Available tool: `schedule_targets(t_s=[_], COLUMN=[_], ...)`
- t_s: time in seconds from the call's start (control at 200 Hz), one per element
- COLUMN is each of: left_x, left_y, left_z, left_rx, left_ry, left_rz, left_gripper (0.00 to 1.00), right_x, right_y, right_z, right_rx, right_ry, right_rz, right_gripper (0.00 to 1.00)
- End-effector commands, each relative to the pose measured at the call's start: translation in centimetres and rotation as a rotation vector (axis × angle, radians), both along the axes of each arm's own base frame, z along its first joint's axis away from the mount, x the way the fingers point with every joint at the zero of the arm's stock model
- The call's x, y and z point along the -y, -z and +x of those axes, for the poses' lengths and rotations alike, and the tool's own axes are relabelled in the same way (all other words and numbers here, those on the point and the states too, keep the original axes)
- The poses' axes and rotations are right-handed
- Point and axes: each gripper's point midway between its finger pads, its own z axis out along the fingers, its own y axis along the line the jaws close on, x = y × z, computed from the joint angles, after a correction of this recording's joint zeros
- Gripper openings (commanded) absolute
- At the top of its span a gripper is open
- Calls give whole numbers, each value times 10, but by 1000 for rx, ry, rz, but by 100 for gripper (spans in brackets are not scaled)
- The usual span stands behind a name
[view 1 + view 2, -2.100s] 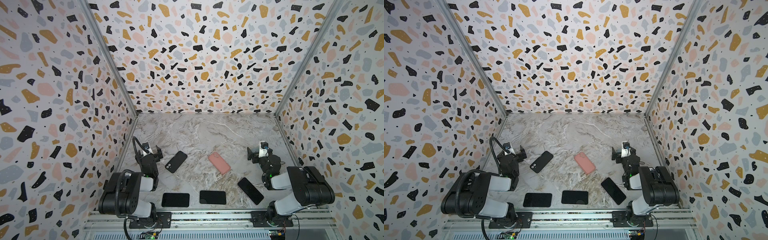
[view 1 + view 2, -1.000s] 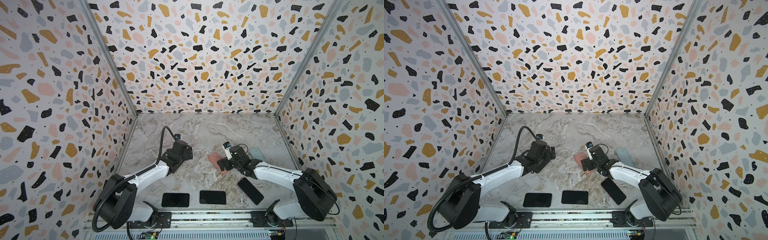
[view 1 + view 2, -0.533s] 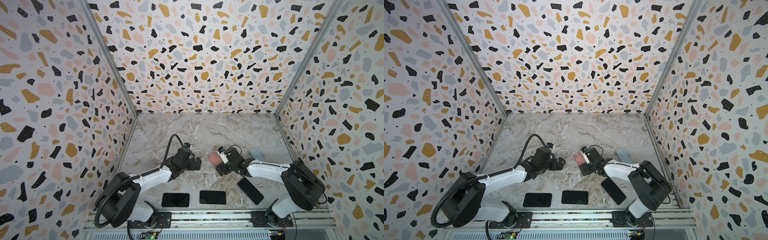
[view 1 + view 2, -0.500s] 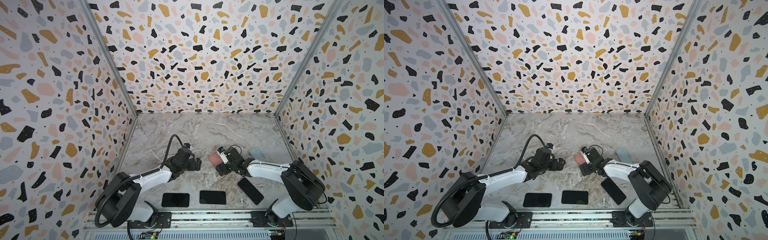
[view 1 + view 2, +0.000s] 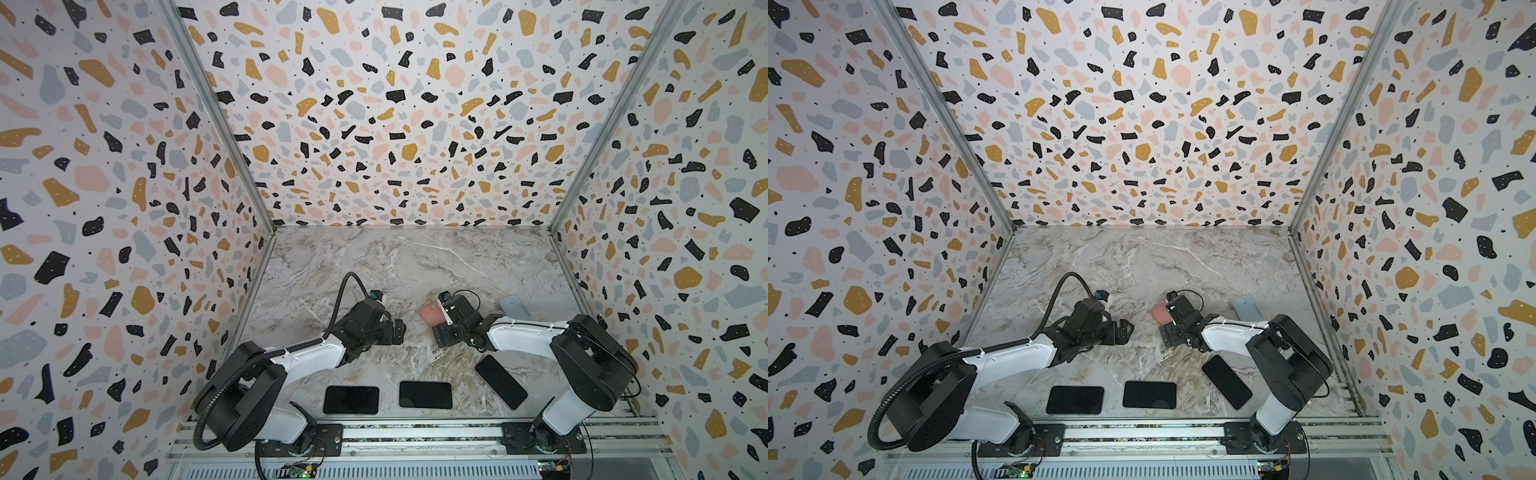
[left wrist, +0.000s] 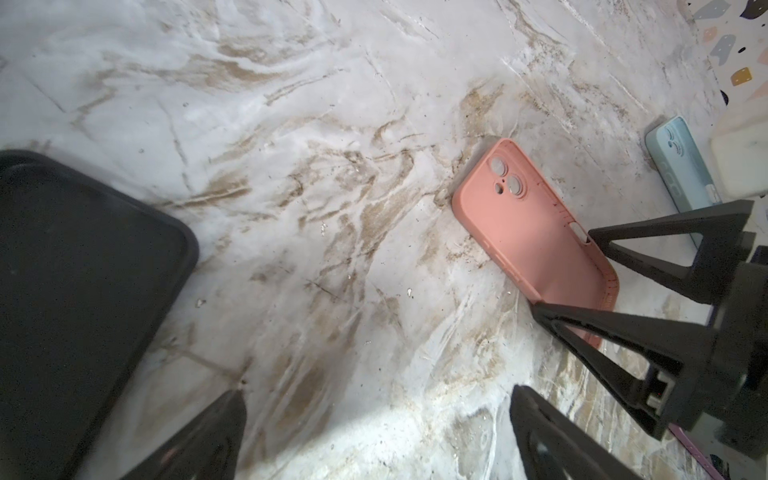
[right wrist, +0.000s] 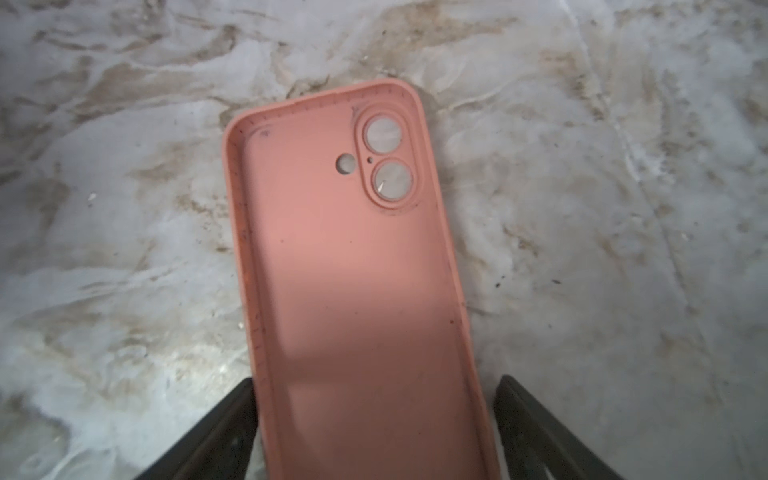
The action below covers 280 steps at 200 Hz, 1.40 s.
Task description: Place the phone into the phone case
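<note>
Lying mid-table on scuffed marble [image 5: 415, 257] between terrazzo walls [image 5: 395, 104], the pink case [image 7: 353, 270] has the right gripper [image 7: 376, 379] spread astride its near end. The left gripper [image 6: 376, 390] is spread over bare marble, and three phones [image 5: 425, 395] line the near edge.

From folded rest, the left gripper [image 6: 378, 390] and right gripper [image 7: 374, 384] have extended inward; one end of the case [image 7: 345, 249] now lies between the right's narrowing jaws.

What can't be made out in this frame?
- Pink case: near end cut off by the right wrist view's edge and covered by the right gripper in a top view; jaw contact unclear.
- Dark slab: blurred, cut off by the left wrist view's edge, hidden under the left gripper in a top view; phone or case unclear.
</note>
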Motion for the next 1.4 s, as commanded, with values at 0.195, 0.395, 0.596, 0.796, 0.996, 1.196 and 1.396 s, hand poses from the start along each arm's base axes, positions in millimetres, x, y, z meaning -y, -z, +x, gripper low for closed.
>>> schedule_targets(t_s=[0.195, 0.395, 0.596, 0.796, 0.996, 1.196, 1.396], left_x=[1, -6, -9, -12, -14, -14, -21], left_y=[1, 3, 1, -2, -3, 2, 5], left_z=[8, 8, 8, 4, 0, -7, -19], left_rx=[-2, -7, -2, -2, -9, -32, -72], left_ry=[-24, -70, -86, -91, -98, -92, -101], left_rz=[21, 32, 33, 21, 8, -7, 26], left_gripper=[100, 100, 100, 100, 100, 100, 100], right_x=[10, -7, -15, -26, -32, -29, -26], right_y=[8, 7, 1, -4, -10, -10, -22], right_z=[-1, 1, 4, -2, -6, -7, -17], right_rx=[-70, -101, -123, -138, -124, -111, -112], right_ry=[239, 266, 292, 269, 259, 266, 177], right_rz=[7, 66, 95, 114, 118, 97, 63], right_gripper=[84, 86, 88, 90, 89, 87, 89])
